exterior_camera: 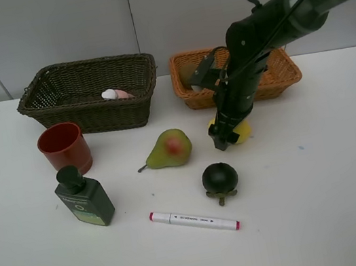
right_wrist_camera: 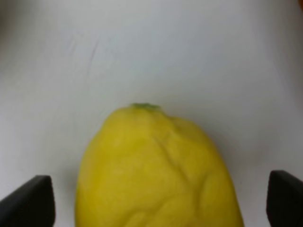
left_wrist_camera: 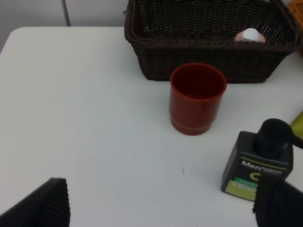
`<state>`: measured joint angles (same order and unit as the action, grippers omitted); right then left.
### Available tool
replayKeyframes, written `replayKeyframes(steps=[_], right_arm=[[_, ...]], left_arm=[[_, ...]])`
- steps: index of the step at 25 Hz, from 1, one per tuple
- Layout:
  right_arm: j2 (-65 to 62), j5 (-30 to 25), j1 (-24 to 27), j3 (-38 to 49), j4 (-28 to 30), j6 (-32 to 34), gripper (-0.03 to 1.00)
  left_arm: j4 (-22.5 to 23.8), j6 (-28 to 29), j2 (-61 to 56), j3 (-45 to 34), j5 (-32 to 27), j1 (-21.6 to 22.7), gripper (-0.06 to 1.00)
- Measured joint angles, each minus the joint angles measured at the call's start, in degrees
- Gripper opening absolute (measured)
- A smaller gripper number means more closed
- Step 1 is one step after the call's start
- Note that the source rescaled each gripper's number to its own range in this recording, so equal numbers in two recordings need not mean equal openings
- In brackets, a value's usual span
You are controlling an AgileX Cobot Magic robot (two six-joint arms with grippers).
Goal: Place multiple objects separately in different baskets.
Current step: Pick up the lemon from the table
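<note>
Now right gripper (exterior_camera: 224, 137), jaws spread, is straddling the lemon (exterior_camera: 242, 130), likely readying a lift to tan basket (exterior_camera: 287, 80) at twelve o'clock.

The lemon (right_wrist_camera: 156, 170) between the right hand's (exterior_camera: 225, 135) matt black fingers (right_wrist_camera: 28, 203) has dimpled, faintly waxy yellow skin. The counter (exterior_camera: 325, 183) under it is smooth, matt white. Beyond the hand, the dark olive-brown basket (exterior_camera: 92, 114) and orange-tan basket (exterior_camera: 282, 80) are rough woven wicker.
</note>
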<state>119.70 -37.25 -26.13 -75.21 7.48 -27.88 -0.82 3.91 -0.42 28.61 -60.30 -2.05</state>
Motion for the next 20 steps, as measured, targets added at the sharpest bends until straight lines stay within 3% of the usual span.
replayKeyframes(steps=[2, 4, 5, 20], right_arm=[[0.0, -0.4, 0.0, 0.0, 0.0, 0.0, 0.83], [0.0, -0.92, 0.0, 0.0, 0.0, 0.0, 0.61], [0.0, -1.18, 0.0, 0.0, 0.0, 0.0, 0.59], [0.0, -2.81, 0.0, 0.0, 0.0, 0.0, 0.59]], left_arm=[[0.0, 0.0, 0.0, 0.0, 0.0, 0.0, 1.0], [0.0, 0.0, 0.0, 0.0, 0.0, 0.0, 1.0], [0.0, 0.0, 0.0, 0.0, 0.0, 0.0, 1.0], [0.0, 0.0, 0.0, 0.0, 0.0, 0.0, 1.0]])
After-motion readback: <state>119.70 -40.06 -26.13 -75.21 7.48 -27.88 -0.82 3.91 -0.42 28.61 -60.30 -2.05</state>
